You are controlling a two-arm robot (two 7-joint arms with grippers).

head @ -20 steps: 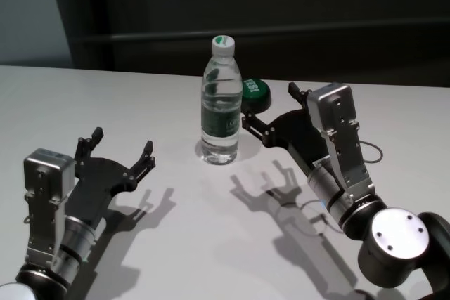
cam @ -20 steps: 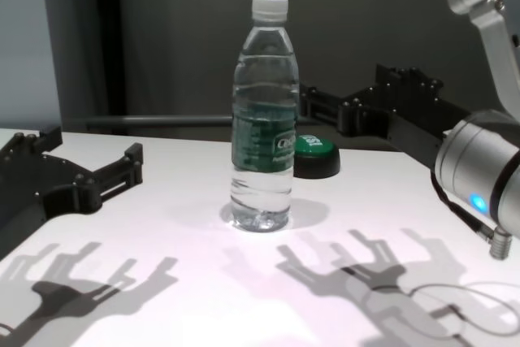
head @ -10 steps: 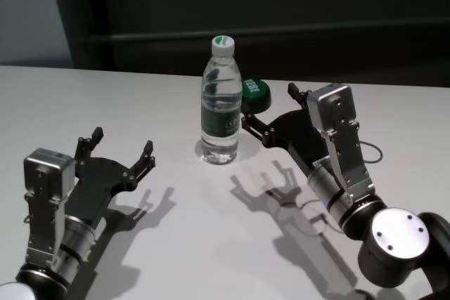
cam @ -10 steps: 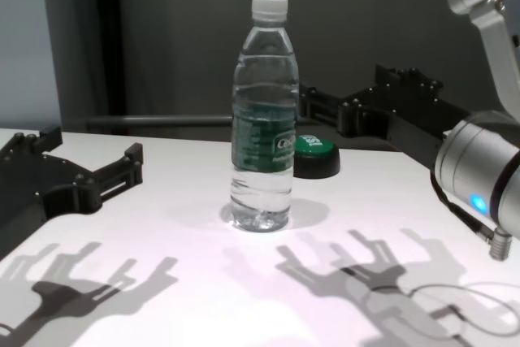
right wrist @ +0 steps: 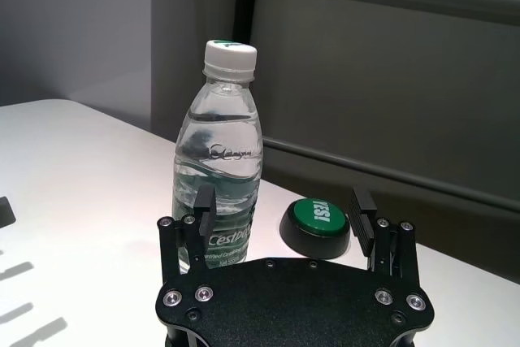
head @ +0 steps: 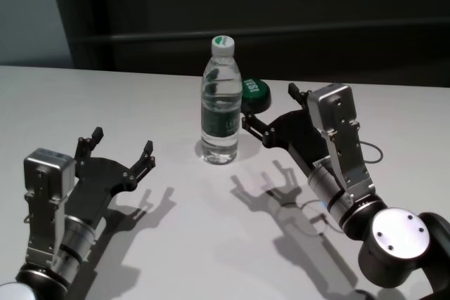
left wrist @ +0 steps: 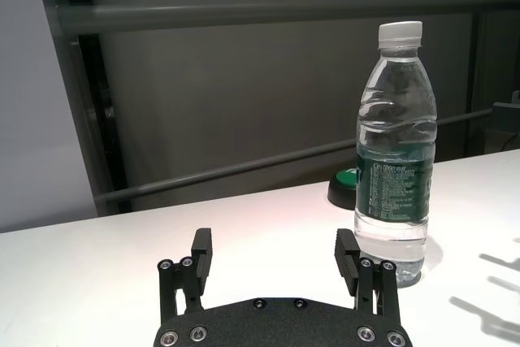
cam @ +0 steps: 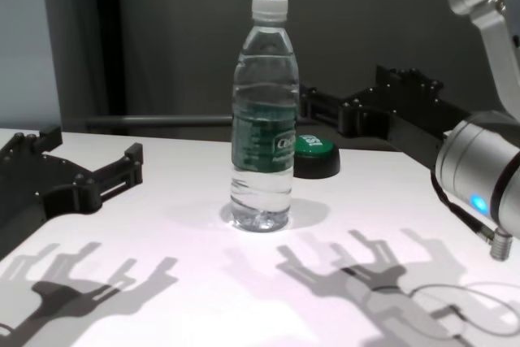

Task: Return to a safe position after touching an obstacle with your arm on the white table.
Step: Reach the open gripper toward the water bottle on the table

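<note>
The clear water bottle with a white cap and dark green label stands upright on the white table. My right gripper is open and empty just right of the bottle. One of its fingertips is very close to the bottle's side; I cannot tell if it touches. The right wrist view shows the bottle just beyond one finger. My left gripper is open and empty, lower left of the bottle and well apart. The left wrist view shows the bottle ahead of it.
A green push button on a black base sits on the table right behind the bottle, next to my right gripper's fingers. A thin cable loops by the right forearm. A dark wall with a rail runs behind the table's far edge.
</note>
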